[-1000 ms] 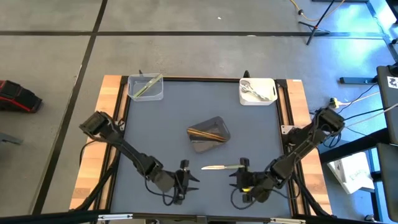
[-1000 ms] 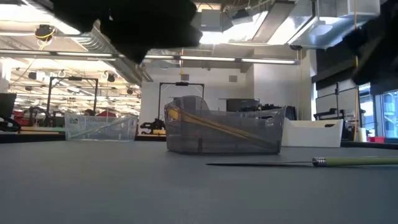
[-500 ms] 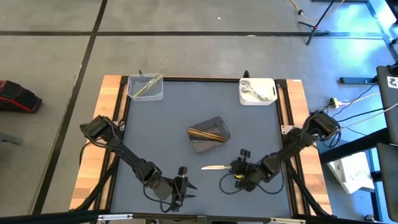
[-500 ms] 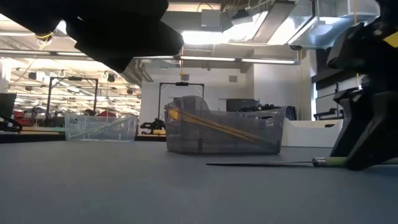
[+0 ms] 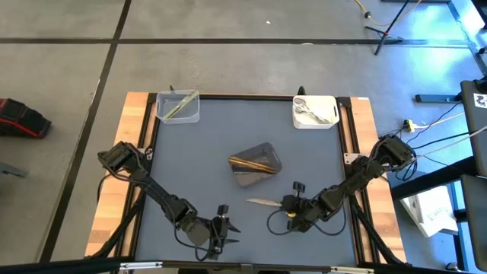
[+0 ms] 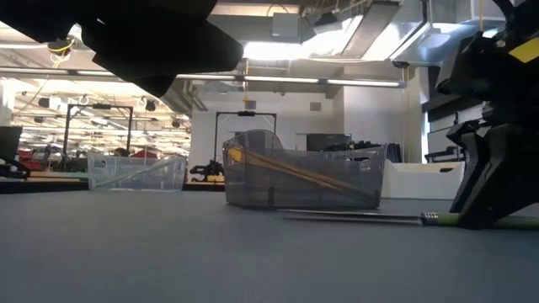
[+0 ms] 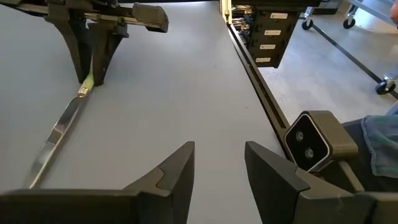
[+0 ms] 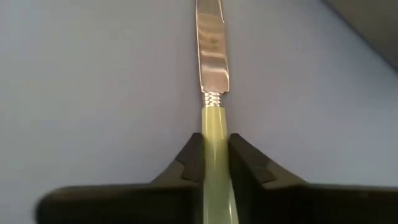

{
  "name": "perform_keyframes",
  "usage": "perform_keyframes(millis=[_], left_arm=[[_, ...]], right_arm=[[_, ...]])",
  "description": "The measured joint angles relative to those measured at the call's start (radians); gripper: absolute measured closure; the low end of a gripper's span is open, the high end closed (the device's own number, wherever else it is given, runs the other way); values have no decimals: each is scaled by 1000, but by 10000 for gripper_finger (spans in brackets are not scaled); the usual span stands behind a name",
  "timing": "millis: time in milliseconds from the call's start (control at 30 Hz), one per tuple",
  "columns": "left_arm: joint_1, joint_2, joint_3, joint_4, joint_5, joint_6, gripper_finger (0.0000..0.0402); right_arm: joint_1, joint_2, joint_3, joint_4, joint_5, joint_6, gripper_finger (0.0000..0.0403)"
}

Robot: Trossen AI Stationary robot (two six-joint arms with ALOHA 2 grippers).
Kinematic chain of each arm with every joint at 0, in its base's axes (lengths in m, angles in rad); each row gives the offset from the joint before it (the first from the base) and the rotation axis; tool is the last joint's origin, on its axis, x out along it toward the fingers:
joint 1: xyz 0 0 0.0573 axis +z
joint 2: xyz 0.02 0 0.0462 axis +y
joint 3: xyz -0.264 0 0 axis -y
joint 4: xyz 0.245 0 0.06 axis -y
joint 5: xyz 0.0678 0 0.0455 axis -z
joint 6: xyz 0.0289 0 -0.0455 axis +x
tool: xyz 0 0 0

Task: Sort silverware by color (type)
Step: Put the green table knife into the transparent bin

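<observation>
Grey table mat [image 5: 228, 137] is sitting on a wood-edged bench in a big workshop, concrete floor around it; right gripper [image 5: 290, 212] is reaching low over the near part of the mat and clamping the pale-green handle of a knife [image 5: 264, 202], fingers [image 8: 194, 158] pressing on both sides of the handle in the right wrist view, silver blade sticking straight out ahead of the jaws and lying on or just above the mat, can't tell which; left gripper [image 5: 225, 226] is waiting just across from it near the front edge, jaws standing apart with nothing between them, its fingers [image 7: 179, 174] pointing toward the right gripper and the knife; beyond the right gripper, toward mat centre, a dark grey tub [image 5: 256, 164] is holding thin gold pieces [image 5: 251, 161] lying slanted inside; far past that, white tub [image 5: 315, 112] with shiny silver spoons [image 5: 310, 109] is sitting at one back corner, clear tub [image 5: 178, 107] with green-handled knives [image 5: 179, 105] at the other back corner, both well apart from the grippers
</observation>
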Motion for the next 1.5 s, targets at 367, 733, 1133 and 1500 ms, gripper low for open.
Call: perform_keyframes(millis=[367, 733, 1133, 1500], left_arm=[[-2, -6, 0, 42, -31, 32, 265], [-92, -134, 2, -85, -186, 70, 265], [-58, -116, 0, -222, -208, -124, 265], [-9, -74, 0, -208, -113, -155, 265]], right_arm=[[25, 3, 2, 51, 76, -108, 385], [60, -4, 100, 62, 51, -184, 401], [33, 28, 103, 181, 76, -208, 396], [-10, 102, 104, 216, -11, -160, 274]])
